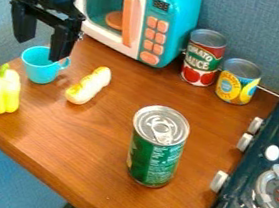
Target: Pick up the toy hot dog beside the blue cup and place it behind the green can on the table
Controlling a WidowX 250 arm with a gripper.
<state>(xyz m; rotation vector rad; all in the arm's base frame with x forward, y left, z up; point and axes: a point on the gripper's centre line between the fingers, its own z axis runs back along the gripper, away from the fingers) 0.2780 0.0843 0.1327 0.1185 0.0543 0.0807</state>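
Note:
The black gripper [38,47] hangs at the upper left, its two fingers spread apart with nothing between them. Just below it stands a turquoise cup [38,69], its handle to the right, near the gripper's right finger. A yellow bell pepper [2,91] with a green stem stands upright at the table's left side. To the right of the cup lies a pale yellow, elongated toy food item [89,86]. A green can [155,152] with a silver pull-tab lid stands upright nearer the front.
A toy microwave [137,14] stands at the back. Right of it are a tomato sauce can [203,59] and a smaller yellow can [237,83] by the wall. A dark toy stove [260,163] with white knobs borders the right. The wooden table's [73,150] front edge runs diagonally.

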